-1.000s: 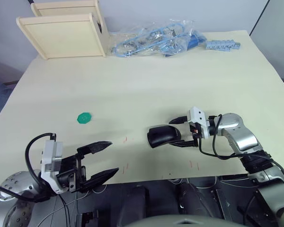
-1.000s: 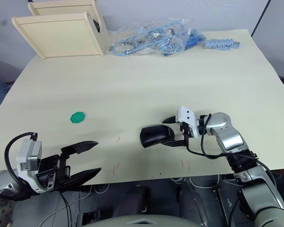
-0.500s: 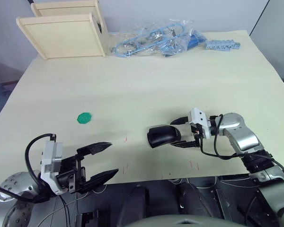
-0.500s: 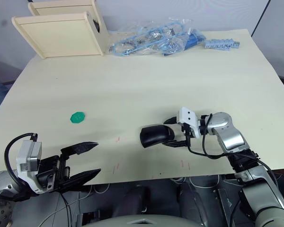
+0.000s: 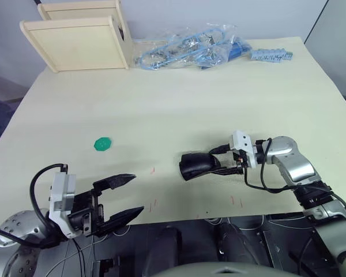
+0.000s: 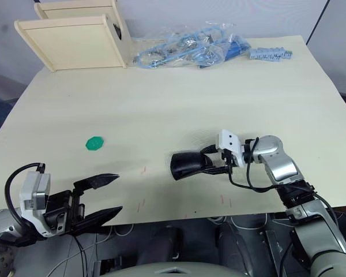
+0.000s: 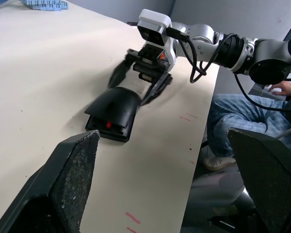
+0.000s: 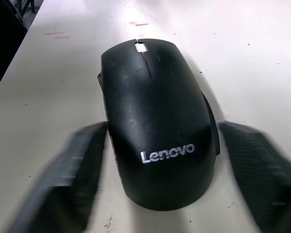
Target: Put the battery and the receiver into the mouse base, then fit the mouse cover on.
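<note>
Right tool (image 5: 222,167) spread wide astride mouse cover (image 8: 155,121), gripping nothing; left tool (image 5: 124,196) open, empty; risk: cover unseated, lifts off mouse base (image 7: 109,131)

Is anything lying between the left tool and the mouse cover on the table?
No. In the left eye view, only bare table with small red marks separates the left tool from the mouse cover.

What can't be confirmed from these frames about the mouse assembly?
- Battery and receiver: whether they sit inside; the mouse cover hides the interior.
- Mouse base: a front edge with a red spot peeks out in the left wrist view; the cover hides the rest.
- Right gripper: fingers motion-blurred in the right wrist view; contact with the cover unclear.
- Bagged items: contents too small in the head views.
</note>
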Action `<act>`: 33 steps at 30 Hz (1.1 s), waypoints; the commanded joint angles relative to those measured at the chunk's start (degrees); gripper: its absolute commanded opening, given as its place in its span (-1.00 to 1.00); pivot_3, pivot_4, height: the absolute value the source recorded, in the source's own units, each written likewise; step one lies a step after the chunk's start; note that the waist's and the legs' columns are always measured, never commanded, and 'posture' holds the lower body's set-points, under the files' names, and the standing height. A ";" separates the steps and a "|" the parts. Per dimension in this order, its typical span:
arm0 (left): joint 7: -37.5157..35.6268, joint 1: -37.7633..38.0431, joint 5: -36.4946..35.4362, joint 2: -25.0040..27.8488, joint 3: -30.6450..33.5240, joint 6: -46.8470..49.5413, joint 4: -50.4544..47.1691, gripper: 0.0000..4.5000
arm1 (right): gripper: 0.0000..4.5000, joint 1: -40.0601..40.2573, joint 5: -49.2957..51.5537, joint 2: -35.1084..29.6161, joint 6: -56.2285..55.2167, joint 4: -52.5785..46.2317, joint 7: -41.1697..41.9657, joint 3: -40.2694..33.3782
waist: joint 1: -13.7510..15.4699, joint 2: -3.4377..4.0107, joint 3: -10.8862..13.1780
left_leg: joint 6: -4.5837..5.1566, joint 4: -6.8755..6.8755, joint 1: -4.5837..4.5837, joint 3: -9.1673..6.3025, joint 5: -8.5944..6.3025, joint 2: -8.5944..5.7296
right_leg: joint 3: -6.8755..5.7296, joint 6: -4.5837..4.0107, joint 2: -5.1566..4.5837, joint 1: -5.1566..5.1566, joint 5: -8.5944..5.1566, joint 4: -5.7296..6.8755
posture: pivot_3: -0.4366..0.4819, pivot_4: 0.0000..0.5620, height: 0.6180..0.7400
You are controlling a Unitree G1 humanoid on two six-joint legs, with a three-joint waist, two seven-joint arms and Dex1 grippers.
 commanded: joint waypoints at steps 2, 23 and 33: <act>-0.15 0.13 -1.26 0.41 1.78 -0.57 -2.41 1.00 | 0.45 -0.92 0.23 -0.16 -1.07 -1.26 0.41 -0.28 | 0.00 0.00 0.00 | 0.00 0.00 0.00 0.00 0.00 0.00 | 0.00 0.00 0.00 0.00 0.00 0.00 | -0.05 -0.47 1.00; -0.31 0.24 -1.16 0.24 1.69 -0.94 -2.31 1.00 | 0.45 -1.72 0.91 -0.55 0.17 -2.42 1.48 -0.67 | 0.00 0.00 0.00 | 0.00 0.00 0.00 0.00 0.00 0.00 | 0.00 0.00 0.00 0.00 0.00 0.00 | -0.05 -0.47 1.00; -0.38 -0.14 -1.05 0.19 1.31 -1.03 -2.01 1.00 | 0.45 -4.05 1.35 -2.19 5.46 -8.42 0.97 -0.71 | 0.00 0.02 0.02 | 0.00 0.00 0.00 -0.04 0.00 0.00 | 0.00 0.00 0.00 -0.01 0.00 0.01 | -0.05 -0.47 1.00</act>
